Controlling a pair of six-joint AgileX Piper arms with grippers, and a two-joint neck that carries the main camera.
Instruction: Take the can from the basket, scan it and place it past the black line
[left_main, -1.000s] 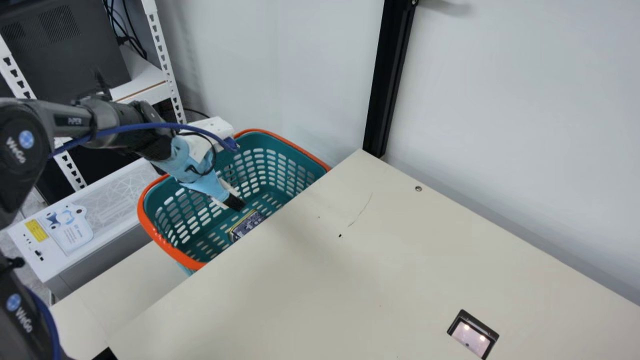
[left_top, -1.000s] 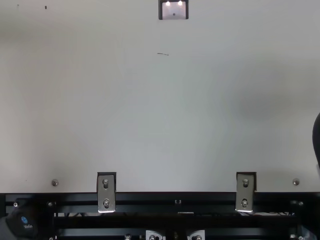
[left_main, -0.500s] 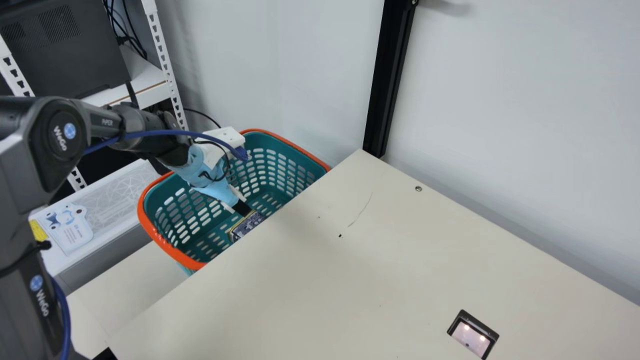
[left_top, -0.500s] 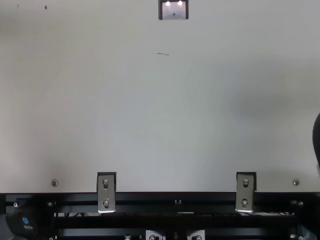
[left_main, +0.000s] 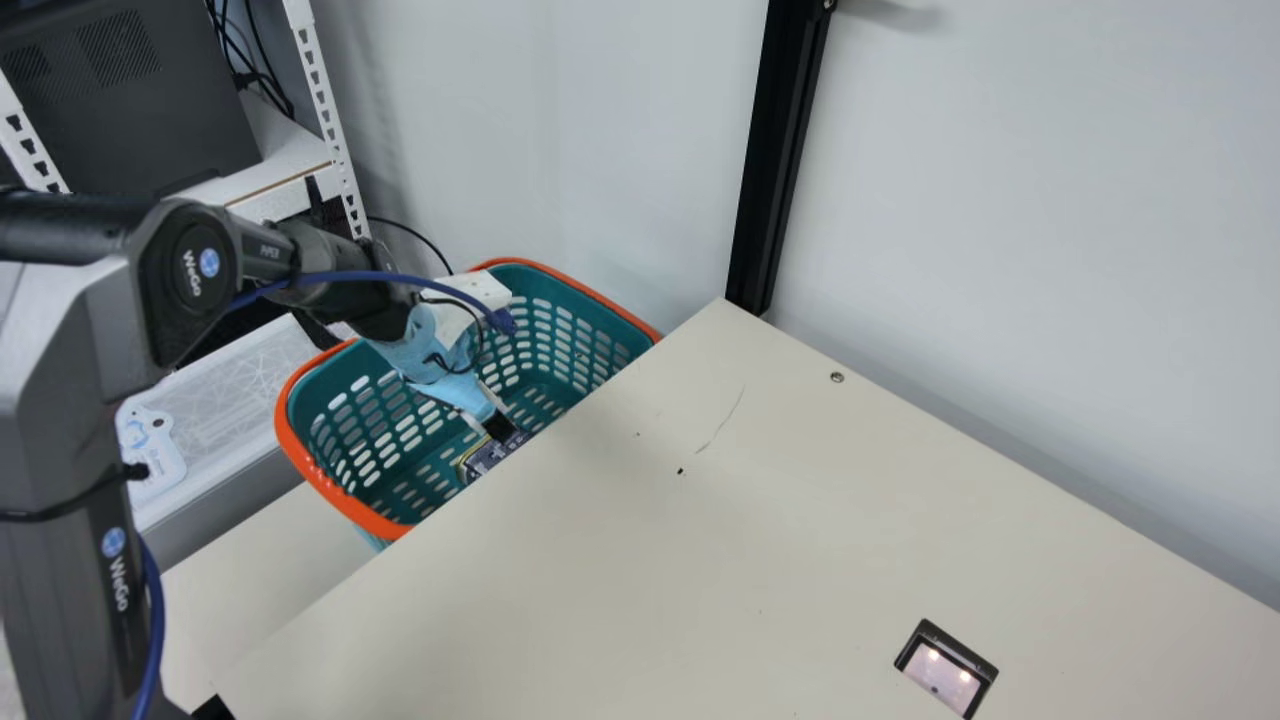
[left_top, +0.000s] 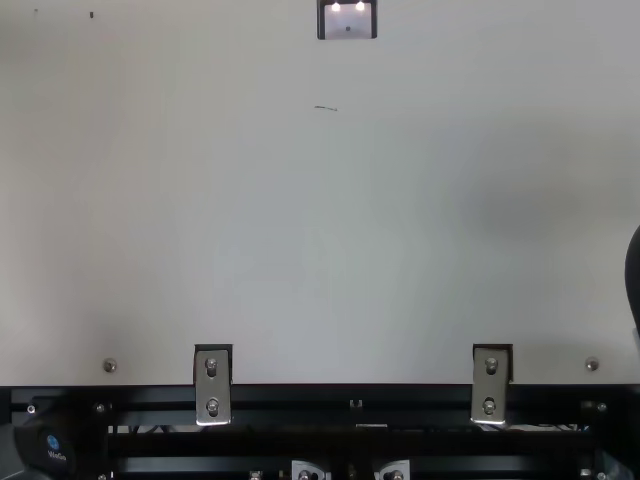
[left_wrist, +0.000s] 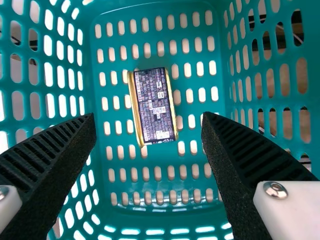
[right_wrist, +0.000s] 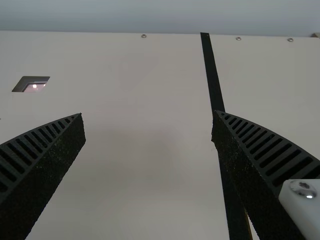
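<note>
Teal bskt (left_main: 335, 497) w/ can (left_wrist: 155, 106), prob. on side.

This looked like a robotics lab or workshop. A jointed robot arm (left_main: 60, 420) stood beside white slotted shelving (left_main: 327, 125) that carried a dark machine (left_main: 120, 100), with loose cables (left_main: 270, 88) behind. Black rails (left_top: 350, 398) and bolted metal brackets (left_top: 212, 385) ran along one edge of the tabletop (left_main: 700, 560), and a black upright (left_main: 782, 150) rose against the plain wall (left_main: 1000, 200) at its corner.
</note>
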